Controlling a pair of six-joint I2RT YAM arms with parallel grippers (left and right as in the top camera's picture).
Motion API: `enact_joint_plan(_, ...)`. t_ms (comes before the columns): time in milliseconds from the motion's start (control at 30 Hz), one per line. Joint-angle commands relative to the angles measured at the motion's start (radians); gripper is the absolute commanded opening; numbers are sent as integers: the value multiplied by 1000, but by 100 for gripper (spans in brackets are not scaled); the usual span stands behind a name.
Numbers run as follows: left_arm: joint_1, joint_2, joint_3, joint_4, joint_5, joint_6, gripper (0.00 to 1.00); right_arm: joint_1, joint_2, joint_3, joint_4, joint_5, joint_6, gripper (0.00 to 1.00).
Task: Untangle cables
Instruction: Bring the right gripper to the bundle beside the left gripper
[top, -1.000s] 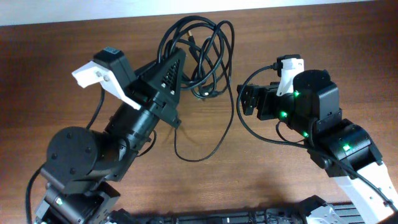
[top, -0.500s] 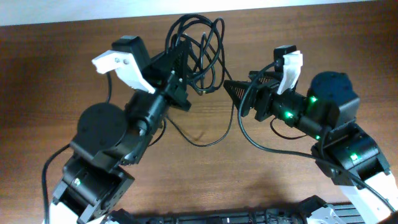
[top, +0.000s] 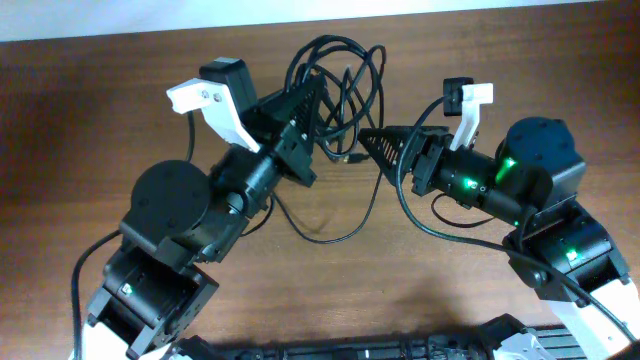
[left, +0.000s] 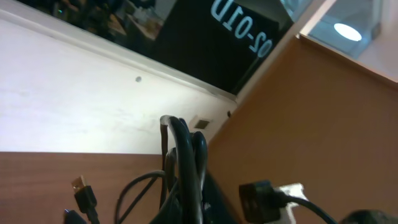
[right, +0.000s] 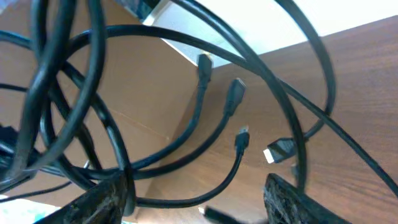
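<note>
cables (left: 185, 155) bunched upright at centre | gold-tipped plug (left: 81, 190) lower left, against table (left: 31, 183)

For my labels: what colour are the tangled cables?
The cables are black; clearest in the overhead view.

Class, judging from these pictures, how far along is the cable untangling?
Done: nothing visibly; the cables are one knotted bundle. In hand: the left claw is shut on the cables, while the right claw, open, straddles a strand. Left: separating every cord.

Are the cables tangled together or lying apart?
Tangled. The cables form one bundle of overlapping loops; the right wrist view shows several cords crossing each other.
</note>
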Motion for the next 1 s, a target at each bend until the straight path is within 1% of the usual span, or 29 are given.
enact_joint_plan(0, 0, 18, 18, 23, 67, -29, 0, -2, -5, -1, 24, -63, 13, 63)
enact_joint_plan(100, 0, 37, 18, 42, 78, -29, 0, -2, -5, -1, 24, -72, 13, 54)
enact_joint_plan(200, 0, 39, 18, 47, 91, -29, 0, -2, -4, -1, 24, -72, 12, 52)
enact_joint_plan(267, 0, 39, 18, 48, 115, -29, 0, -2, -4, -1, 24, -72, 9, 45)
enact_joint_plan(300, 0, 39, 18, 48, 134, -30, 0, -2, -4, -1, 24, -73, 9, 40)
enact_joint_plan(333, 0, 39, 18, 48, 151, -30, 0, -2, -4, -1, 23, -73, 9, 37)
enact_joint_plan(433, 0, 39, 18, 45, 167, -25, 0, -2, -4, -1, 23, -73, 2, 36)
enact_joint_plan(500, 0, 39, 18, 44, 167, 23, 0, -2, -4, -1, 15, -73, -46, 36)
enact_joint_plan(567, 0, 39, 18, 44, 173, 24, 0, -2, -4, -1, 13, -72, -48, 37)
enact_joint_plan(600, 0, 39, 18, 48, 174, 24, 0, -2, -4, -1, 14, -72, -48, 35)
enact_joint_plan(667, 0, 39, 18, 56, 174, 24, 0, -2, -3, -1, 13, -72, -48, 25)
enact_joint_plan(700, 0, 39, 18, 61, 174, 24, 0, -2, -3, -1, 13, -72, -48, 13)
enact_joint_plan(733, 0, 39, 18, 68, 174, 24, 0, -2, -3, -1, 13, -72, -48, 4)
enact_joint_plan(967, 1, 39, 18, 108, 159, 26, 0, -2, -3, -1, -6, -61, -97, 4)
